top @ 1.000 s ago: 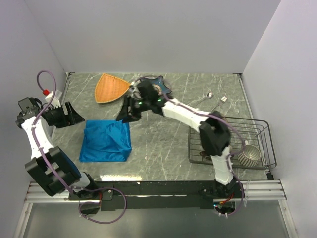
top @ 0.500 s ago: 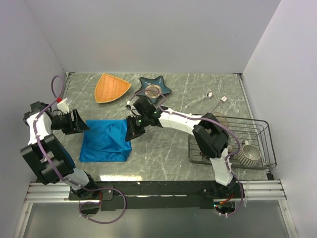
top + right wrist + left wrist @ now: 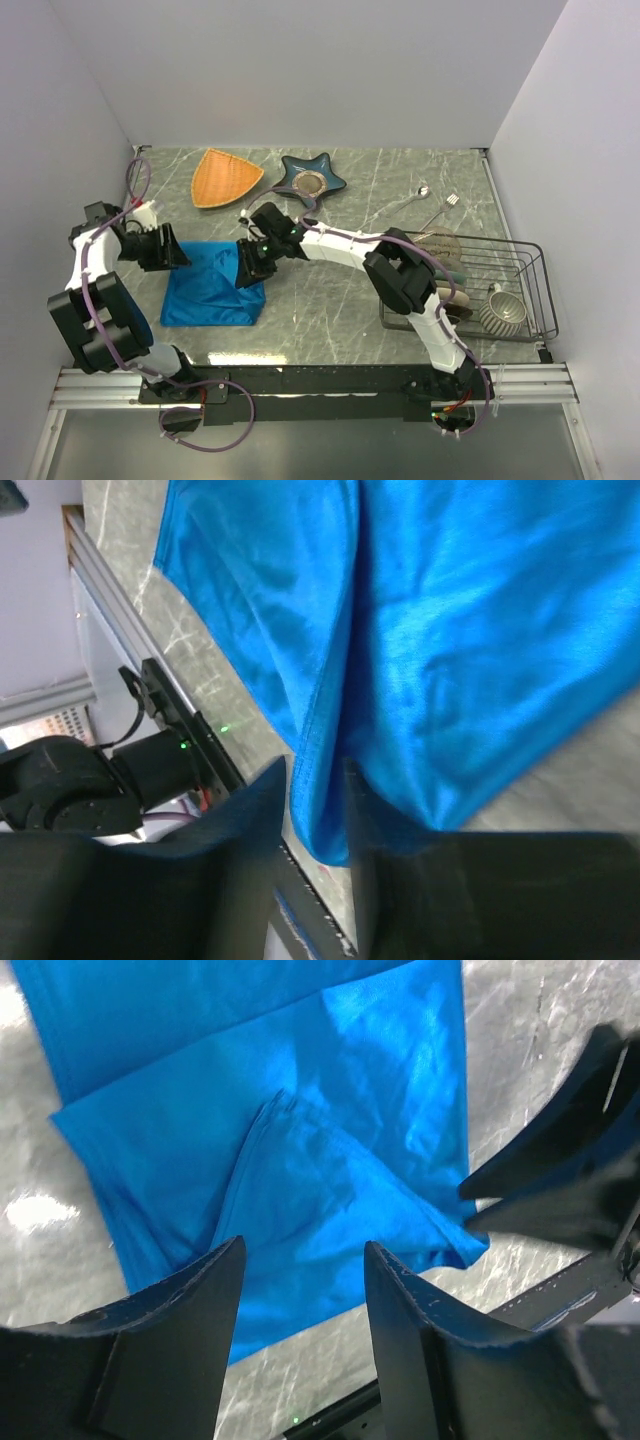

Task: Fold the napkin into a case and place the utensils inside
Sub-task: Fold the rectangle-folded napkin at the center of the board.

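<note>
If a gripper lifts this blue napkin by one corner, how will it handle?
The napkin will likely flop and sag: it lies in soft creased layers. Its sheen suggests the layers may slide apart. It looks thin, so probably light.

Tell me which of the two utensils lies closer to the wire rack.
The fork. It lies to the right of the spoon, between the spoon and the wire rack, with its handle end nearly reaching the rack's back edge.
</note>
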Controlling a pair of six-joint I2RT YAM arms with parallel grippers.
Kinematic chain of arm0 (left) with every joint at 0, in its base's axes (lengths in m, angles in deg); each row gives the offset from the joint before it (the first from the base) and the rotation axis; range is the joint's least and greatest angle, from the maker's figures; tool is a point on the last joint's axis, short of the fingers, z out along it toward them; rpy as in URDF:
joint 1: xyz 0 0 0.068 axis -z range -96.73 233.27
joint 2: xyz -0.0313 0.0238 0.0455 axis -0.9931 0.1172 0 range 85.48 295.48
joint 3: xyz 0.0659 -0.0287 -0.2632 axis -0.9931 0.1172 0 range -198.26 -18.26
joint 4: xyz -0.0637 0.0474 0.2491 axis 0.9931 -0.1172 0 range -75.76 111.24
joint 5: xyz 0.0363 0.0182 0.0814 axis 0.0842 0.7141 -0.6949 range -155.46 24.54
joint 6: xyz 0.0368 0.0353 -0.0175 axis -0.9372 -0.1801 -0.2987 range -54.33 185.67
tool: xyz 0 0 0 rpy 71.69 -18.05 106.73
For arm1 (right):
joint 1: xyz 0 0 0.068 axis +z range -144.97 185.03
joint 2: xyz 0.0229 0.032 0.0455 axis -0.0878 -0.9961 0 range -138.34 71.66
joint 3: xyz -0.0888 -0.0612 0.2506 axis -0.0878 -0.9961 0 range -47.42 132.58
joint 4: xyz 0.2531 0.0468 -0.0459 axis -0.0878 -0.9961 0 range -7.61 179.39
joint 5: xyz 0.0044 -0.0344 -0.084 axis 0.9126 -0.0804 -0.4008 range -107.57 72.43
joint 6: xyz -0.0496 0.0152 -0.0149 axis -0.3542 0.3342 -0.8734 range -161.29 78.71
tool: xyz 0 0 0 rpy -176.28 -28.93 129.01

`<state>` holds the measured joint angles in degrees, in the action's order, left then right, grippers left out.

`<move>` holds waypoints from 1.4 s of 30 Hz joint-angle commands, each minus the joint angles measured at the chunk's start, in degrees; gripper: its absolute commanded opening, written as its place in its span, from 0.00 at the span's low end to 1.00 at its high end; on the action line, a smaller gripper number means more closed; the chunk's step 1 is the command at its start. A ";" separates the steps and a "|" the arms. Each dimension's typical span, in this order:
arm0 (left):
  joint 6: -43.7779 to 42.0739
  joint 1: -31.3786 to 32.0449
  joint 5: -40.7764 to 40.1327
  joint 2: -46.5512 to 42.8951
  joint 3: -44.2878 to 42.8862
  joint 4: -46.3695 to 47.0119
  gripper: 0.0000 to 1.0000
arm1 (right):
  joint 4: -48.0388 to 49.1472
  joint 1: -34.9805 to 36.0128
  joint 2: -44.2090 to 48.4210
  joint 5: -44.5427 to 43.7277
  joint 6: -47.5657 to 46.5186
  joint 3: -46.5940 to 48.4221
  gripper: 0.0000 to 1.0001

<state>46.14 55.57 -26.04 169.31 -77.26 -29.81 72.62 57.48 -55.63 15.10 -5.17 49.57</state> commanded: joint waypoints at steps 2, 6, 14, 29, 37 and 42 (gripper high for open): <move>3.79 1.43 0.57 1.59 -2.43 3.76 0.58 | 3.06 0.91 -1.47 2.49 2.20 2.50 0.54; 4.32 1.42 1.27 1.77 -2.87 4.02 0.58 | 3.15 1.52 -2.70 3.19 1.76 4.08 0.58; 4.76 1.25 0.04 1.68 -3.22 3.76 0.60 | 0.87 2.49 -5.60 1.00 -3.24 9.26 0.50; 4.76 -0.94 0.92 1.86 -5.33 1.75 0.61 | -1.06 4.33 -5.61 -3.92 -11.15 11.55 0.19; 2.48 -3.23 0.57 2.04 -5.86 -1.16 0.61 | 1.04 6.26 -2.54 -2.87 -17.30 8.05 0.00; 2.74 -3.50 -1.10 1.86 -4.81 -0.20 0.60 | 3.76 7.76 0.98 -2.26 -21.52 4.09 0.00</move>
<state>49.88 52.33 -26.48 171.47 -81.61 -29.70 72.83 63.95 -60.42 12.15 -21.48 55.72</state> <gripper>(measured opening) 0.604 0.008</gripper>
